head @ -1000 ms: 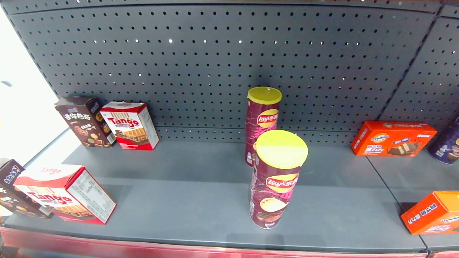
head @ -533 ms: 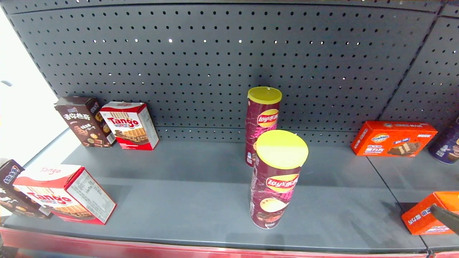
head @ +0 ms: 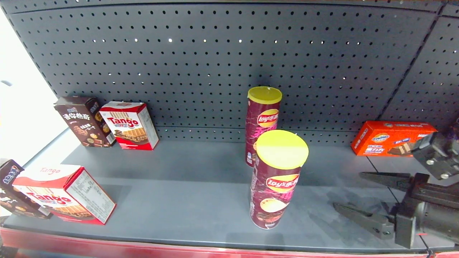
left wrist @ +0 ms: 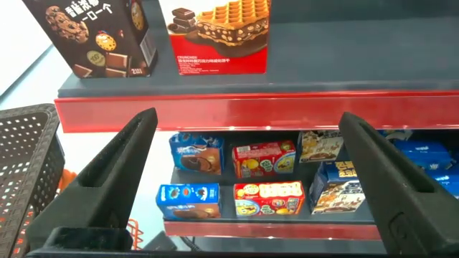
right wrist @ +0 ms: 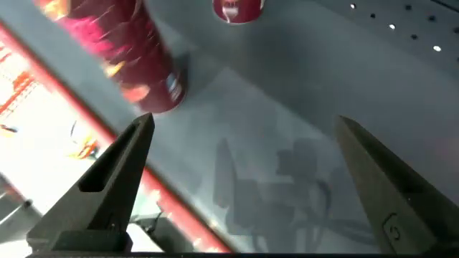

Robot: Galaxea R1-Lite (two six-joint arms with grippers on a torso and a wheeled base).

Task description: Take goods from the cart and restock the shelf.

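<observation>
R gripper (head: 348, 190): jaws wide, empty, over shelf (head: 179, 200), right of front chip can (head: 276, 179).
L gripper (left wrist: 247, 123): jaws apart, empty.

Dark grey perforated back panel (head: 200, 64) stretches right across, tiny points of light glinting through its holes. Hard white glare (head: 21, 93) at the left end. A glossy red strip (head: 143, 247) fronts the grey shelf (head: 179, 200).

The shelf (head: 186, 200) is evenly lit, with soft shadows, and pinpoints of light are seen through the pegboard (head: 215, 53). The head view is overexposed at its left edge and bowed at its borders; the near can (right wrist: 133, 57) is blurred in the right wrist view.
</observation>
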